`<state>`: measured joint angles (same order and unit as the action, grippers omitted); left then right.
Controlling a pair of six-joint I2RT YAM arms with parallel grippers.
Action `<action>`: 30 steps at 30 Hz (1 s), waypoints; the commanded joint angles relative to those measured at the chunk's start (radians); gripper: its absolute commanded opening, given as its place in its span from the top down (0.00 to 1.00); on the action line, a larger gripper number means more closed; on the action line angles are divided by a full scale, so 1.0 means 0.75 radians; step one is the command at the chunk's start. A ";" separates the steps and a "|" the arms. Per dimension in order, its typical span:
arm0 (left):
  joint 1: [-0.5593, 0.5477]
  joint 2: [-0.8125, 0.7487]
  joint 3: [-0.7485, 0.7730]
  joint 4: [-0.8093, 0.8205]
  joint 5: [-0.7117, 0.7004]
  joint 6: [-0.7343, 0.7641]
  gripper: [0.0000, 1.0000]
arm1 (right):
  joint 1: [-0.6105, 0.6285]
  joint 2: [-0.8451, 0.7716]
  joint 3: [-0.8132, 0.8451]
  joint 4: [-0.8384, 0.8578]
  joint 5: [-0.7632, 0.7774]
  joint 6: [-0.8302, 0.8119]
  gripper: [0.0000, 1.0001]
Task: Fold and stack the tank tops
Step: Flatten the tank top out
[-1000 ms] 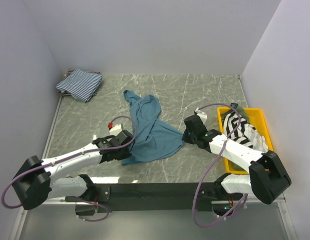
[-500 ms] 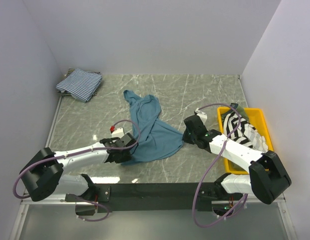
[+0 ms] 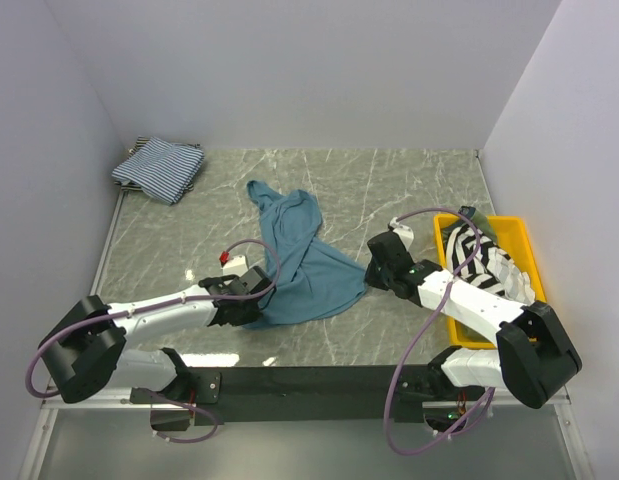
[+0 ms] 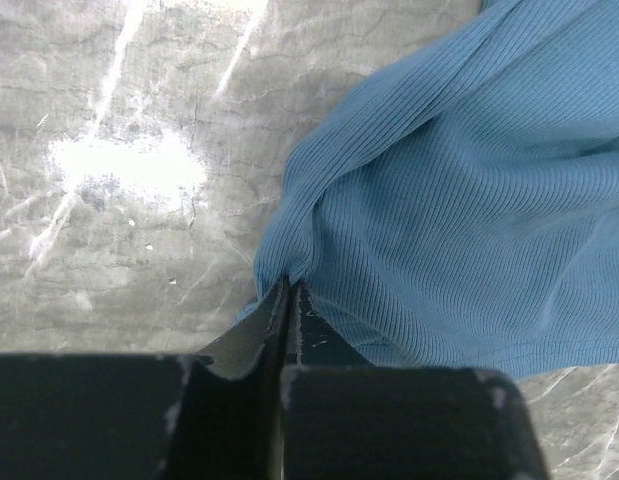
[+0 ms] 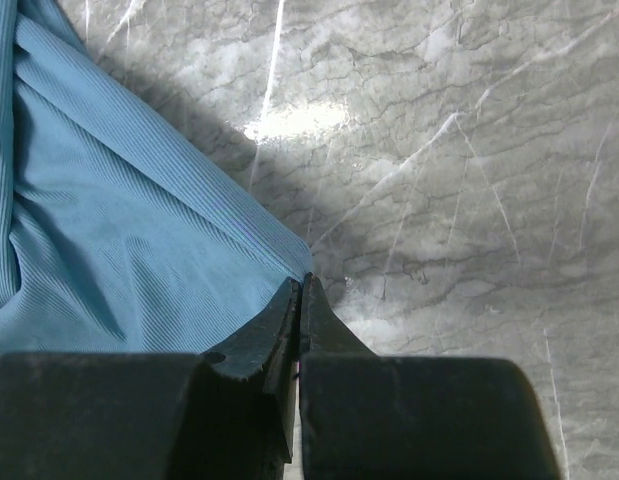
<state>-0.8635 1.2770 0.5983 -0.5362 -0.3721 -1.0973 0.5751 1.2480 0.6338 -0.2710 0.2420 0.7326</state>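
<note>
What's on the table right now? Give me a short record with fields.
teal top: centre, lying loose, unfolded
left jaws: shut on its near-left corner
right jaws: shut at its right hem, apparently pinching it
blue-striped top: folded, far-left corner
black-and-white top: heaped in tray

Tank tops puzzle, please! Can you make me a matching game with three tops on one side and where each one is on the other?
Tops:
1. teal top
2. fine-striped top
3. bold-striped top

Places:
A. in the yellow tray
B. folded in the back left corner of the table
C. lying loose in the middle of the table

Pairs: 1-C, 2-B, 3-A
</note>
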 commanded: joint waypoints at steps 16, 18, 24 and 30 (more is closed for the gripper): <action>0.212 -0.340 0.114 -0.132 0.083 0.107 0.99 | -0.102 0.011 -0.023 0.012 0.035 -0.042 1.00; 0.237 -0.359 0.121 -0.128 0.116 0.121 0.99 | -0.108 0.017 -0.019 0.012 0.031 -0.040 1.00; 0.280 -0.392 0.108 -0.105 0.210 0.146 0.98 | -0.116 0.056 0.006 0.001 0.025 -0.046 1.00; 0.286 -0.394 0.012 0.005 0.314 0.166 0.97 | -0.120 0.079 0.045 -0.025 0.035 -0.081 1.00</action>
<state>-0.6537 0.9916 0.6453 -0.5873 -0.2005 -1.0039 0.4946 1.3010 0.6285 -0.2752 0.2428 0.7002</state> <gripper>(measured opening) 0.031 0.011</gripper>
